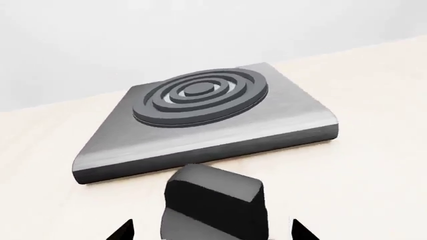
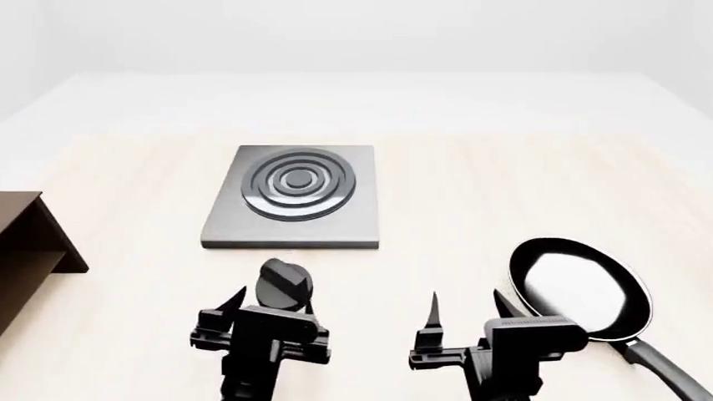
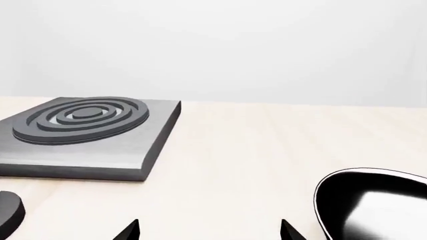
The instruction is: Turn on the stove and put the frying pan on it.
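Left gripper (image 2: 270,302) is straddling the knob (image 2: 283,284) wide, untouching, lower centre. Right gripper (image 2: 466,311) is gaping wide beside the frying pan (image 2: 579,288). Stove (image 2: 295,196) is sitting bare.

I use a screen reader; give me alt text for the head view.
Two open grippers, left and right, hover over a pale table. The grey stove lies ahead, its black knob at the left gripper, the frying pan to the right.

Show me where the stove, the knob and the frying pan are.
stove (image 2: 292,197), head view, on its ringed burner top.
knob (image 2: 283,286), head view, on its round black face.
frying pan (image 2: 579,289), head view, on its glossy inside.
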